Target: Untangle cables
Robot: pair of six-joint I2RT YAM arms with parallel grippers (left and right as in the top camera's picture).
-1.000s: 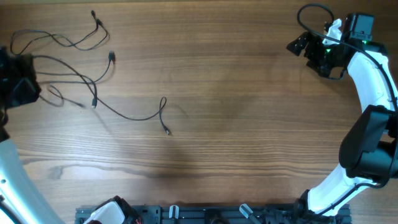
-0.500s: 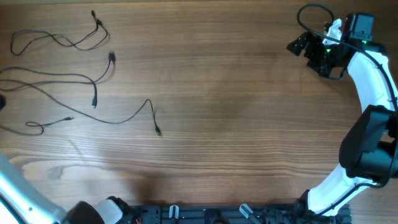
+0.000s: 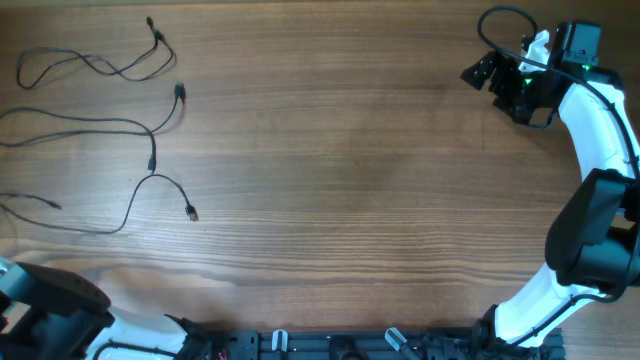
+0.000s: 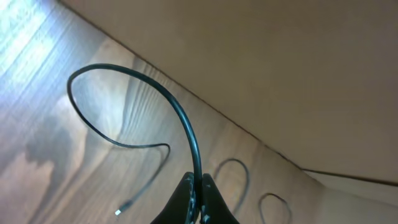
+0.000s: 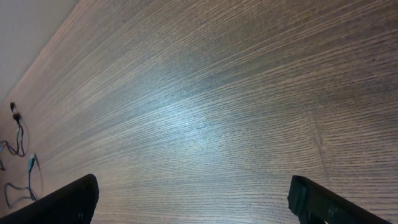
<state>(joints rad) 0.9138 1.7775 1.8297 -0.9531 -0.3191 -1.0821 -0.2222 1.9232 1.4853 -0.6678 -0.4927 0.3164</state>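
Black cables lie in thin, loose curves over the far left part of the table. The farthest one starts as a narrow loop at the left and waves rightward to two ends close to the far edge. The middle one comes in from the left edge, runs right and rises to a plug. A strand drops from it toward the nearest one; whether the two are joined there I cannot tell. The nearest one sweeps from the left edge along a shallow bow, climbs, then bends down to its own end, which lies alone on the bare wood to the right.

In the left wrist view, the left end effector has its jaws pressed together on a cable. This cable rises from the jaws, arcs over to the left and comes down onto the table, trailing to a small pale tip.

At the far right corner, well apart from all of this, the right end effector hangs above the wood. Its jaws are spread wide and grip nothing.
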